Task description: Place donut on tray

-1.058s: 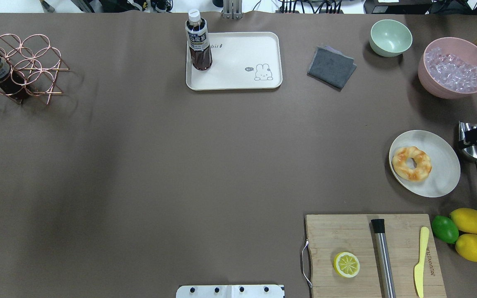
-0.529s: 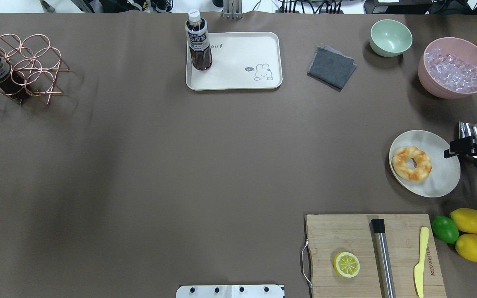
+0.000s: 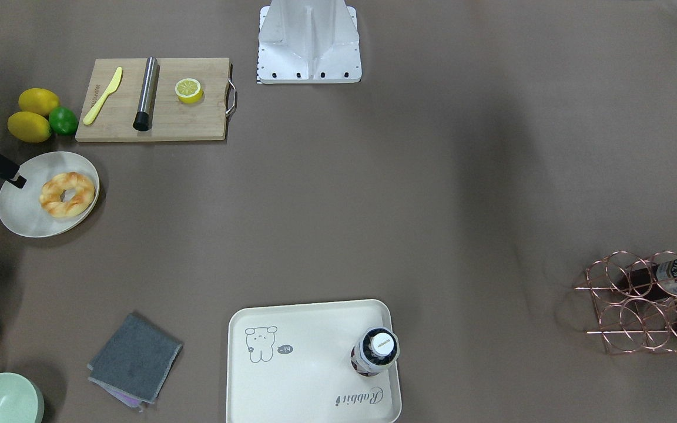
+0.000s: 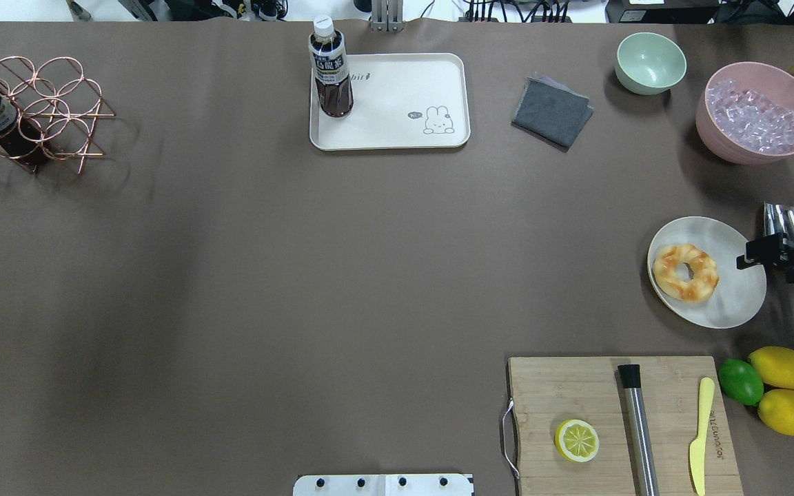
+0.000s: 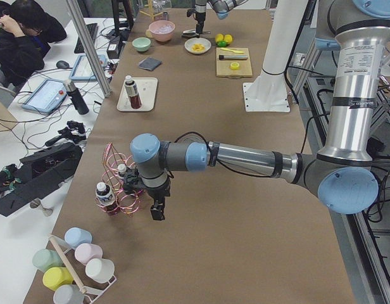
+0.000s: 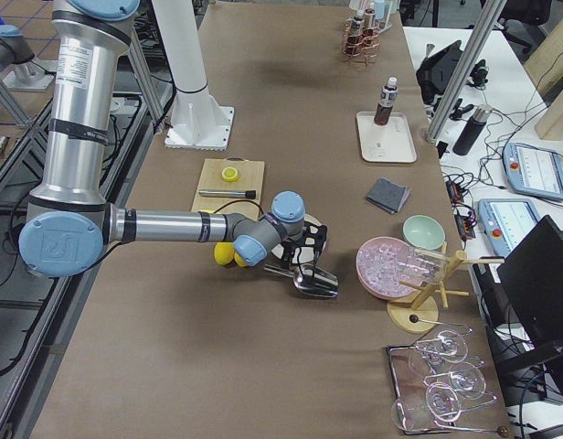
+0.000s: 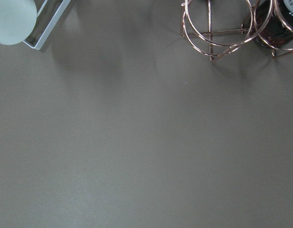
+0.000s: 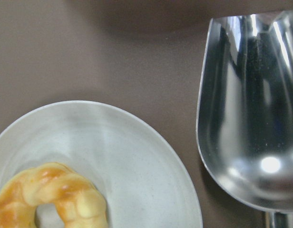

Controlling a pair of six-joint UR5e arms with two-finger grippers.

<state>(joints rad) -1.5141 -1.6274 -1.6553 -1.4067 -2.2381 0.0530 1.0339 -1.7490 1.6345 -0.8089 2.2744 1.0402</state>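
The donut lies on the left part of a round off-white plate at the table's right side. It also shows in the front view and at the lower left of the right wrist view. The cream tray with the rabbit drawing is at the far middle, with a dark drink bottle standing on its left end. My right gripper hovers at the plate's right rim, to the right of the donut. It looks open and empty. My left gripper hangs near the wire rack; I cannot tell its state.
A metal scoop lies right of the plate. A pink bowl of ice, a green bowl and a grey cloth are at the far right. A cutting board holds a halved lemon, and a copper wire rack stands far left.
My right gripper has moved from over the scoop toward the plate; its tip now reaches the plate's right rim. The donut and tray have not moved.
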